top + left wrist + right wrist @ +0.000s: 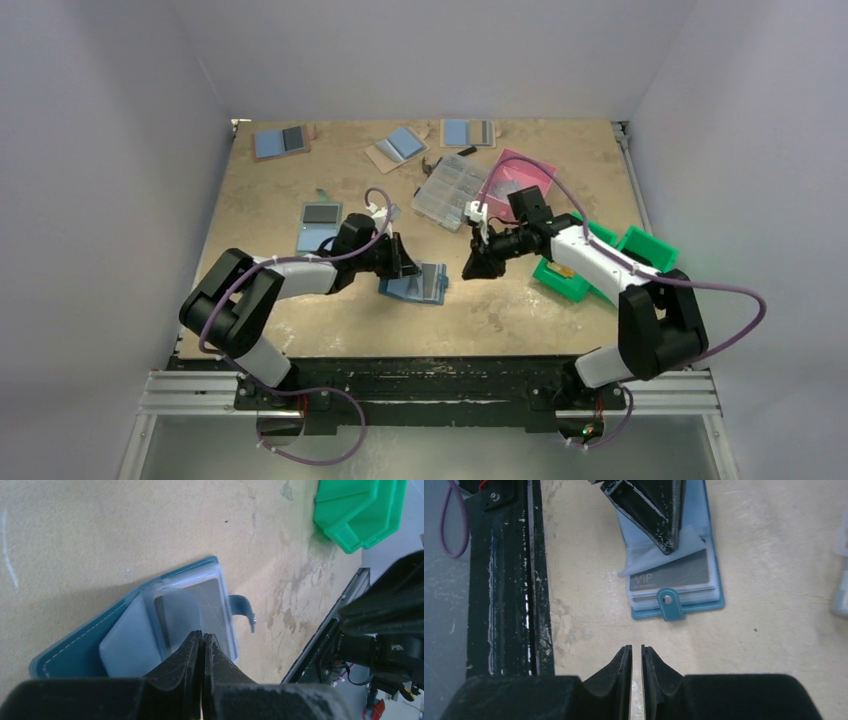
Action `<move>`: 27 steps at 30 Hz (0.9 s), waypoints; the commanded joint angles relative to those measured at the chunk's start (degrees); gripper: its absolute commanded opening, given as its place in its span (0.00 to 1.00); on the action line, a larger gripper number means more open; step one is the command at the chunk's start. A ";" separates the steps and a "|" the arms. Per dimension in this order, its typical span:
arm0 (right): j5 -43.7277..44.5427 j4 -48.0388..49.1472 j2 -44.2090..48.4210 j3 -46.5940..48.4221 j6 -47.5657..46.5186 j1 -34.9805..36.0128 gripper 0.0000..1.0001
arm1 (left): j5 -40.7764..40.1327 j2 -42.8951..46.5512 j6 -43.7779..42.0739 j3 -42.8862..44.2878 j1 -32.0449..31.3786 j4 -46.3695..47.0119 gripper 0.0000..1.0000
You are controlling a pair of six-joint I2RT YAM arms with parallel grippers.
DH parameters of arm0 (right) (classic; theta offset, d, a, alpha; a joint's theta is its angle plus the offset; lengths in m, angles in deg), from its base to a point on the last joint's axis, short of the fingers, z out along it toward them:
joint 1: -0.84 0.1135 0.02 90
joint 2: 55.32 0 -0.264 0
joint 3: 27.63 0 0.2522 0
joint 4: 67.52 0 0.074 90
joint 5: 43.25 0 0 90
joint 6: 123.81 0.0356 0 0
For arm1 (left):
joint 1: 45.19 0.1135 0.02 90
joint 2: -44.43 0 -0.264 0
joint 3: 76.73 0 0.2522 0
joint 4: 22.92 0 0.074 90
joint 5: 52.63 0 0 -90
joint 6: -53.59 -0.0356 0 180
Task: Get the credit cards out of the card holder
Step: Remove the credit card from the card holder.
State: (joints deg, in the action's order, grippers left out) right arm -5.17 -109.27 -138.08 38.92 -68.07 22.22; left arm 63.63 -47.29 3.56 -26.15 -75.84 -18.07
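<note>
**Open card holder between the two grippers, one sleeve pinched**

The card holder (425, 285) lies open on the tan table (520, 315), near the front edge and between the two arms. A second blue holder with a black panel (318, 225) lies just behind the left arm. Three more blue holders (280, 140) (400, 145) (468, 132) line the far edge. A clear compartment box (450, 190) and a pink tray (525, 172) sit mid-table. Green bins (600, 265) stand under the right arm, well apart from the holder.

The left gripper (202, 641) comes down over the holder and covers its back left corner from above. Its fingers are pressed together on a translucent sleeve flap (649, 559), which curls up off the stack. The right gripper (636, 652) hovers above bare table just to the right of the holder, touching nothing. Its fingers are almost together, with only a thin slit between them.

The holder has a dark teal stitched edge and soft, cloudy blue plastic sleeves stacked flat. A grey credit card (684, 572) marked "VIP" shows through the top sleeve. A short teal strap (670, 605) with a metal snap sticks out past the stack. The tabletop is matt, scuffed and stained, and a black rail (509, 580) borders it.
</note>
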 commanded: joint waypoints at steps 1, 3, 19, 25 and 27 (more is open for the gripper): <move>3.88 5.72 -1.03 1.73 8.50 5.32 0.18 | -3.74 1.83 -0.11 -3.15 0.36 -0.68 0.00; 5.28 5.35 -2.50 3.26 8.49 7.01 0.17 | -4.88 2.95 -0.29 -4.59 0.58 -1.50 0.00; 15.23 4.49 -14.00 12.88 1.88 19.39 0.23 | -18.06 8.61 -6.00 -4.60 1.12 -16.23 0.02; 20.11 4.62 -16.81 12.74 2.60 19.35 0.24 | -24.71 11.42 -6.96 -4.06 1.15 -20.00 0.20; 20.19 4.44 -16.87 12.69 2.63 19.39 0.24 | -26.00 13.42 -6.87 -3.95 1.17 -21.00 0.22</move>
State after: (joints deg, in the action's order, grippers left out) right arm 11.94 -106.01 -155.33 51.14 -65.97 41.72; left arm 44.49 -37.06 -1.12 -30.96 -75.14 -33.15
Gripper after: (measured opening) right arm 0.234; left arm 0.201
